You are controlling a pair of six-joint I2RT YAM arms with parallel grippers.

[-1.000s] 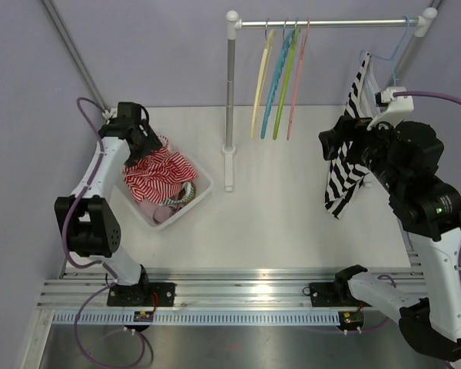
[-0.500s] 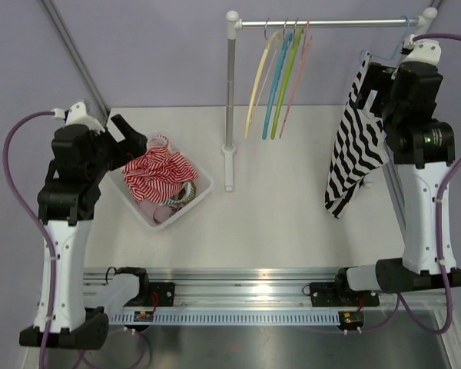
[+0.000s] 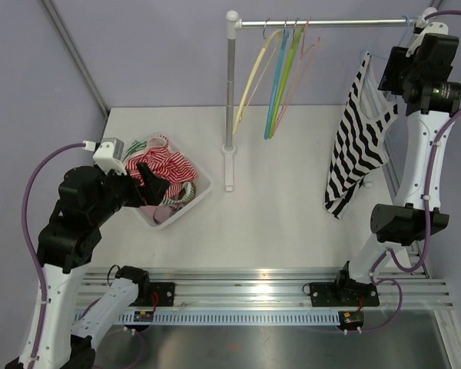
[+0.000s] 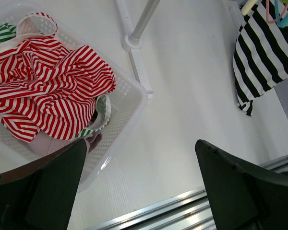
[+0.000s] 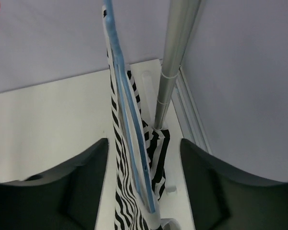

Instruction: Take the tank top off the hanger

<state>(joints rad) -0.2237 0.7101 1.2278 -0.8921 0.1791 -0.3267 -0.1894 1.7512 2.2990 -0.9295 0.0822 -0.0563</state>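
Note:
The black-and-white striped tank top (image 3: 357, 146) hangs on a blue hanger (image 3: 378, 55) at the right end of the rail. In the right wrist view the hanger (image 5: 134, 143) runs down between my fingers, with the tank top (image 5: 116, 191) draped under it. My right gripper (image 3: 390, 73) is open, high up by the rail, its fingers apart on either side of the hanger (image 5: 144, 191) without touching it. My left gripper (image 3: 150, 181) is open and empty above the basket's near edge (image 4: 141, 191). The tank top also shows at the upper right of the left wrist view (image 4: 261, 57).
A white basket (image 3: 203, 188) at the left holds red-and-white striped clothes (image 3: 165, 165). The rack's left pole (image 3: 230, 84) stands mid-table on its foot. Several empty coloured hangers (image 3: 280, 77) hang tilted on the rail (image 3: 330, 23). The rack's right pole (image 5: 170, 72) is just beside the hanger.
My right arm has moved from beside the tank top to the hanger by the rail. My left arm has lifted and swung toward the basket's near side. The empty hangers have swung left.

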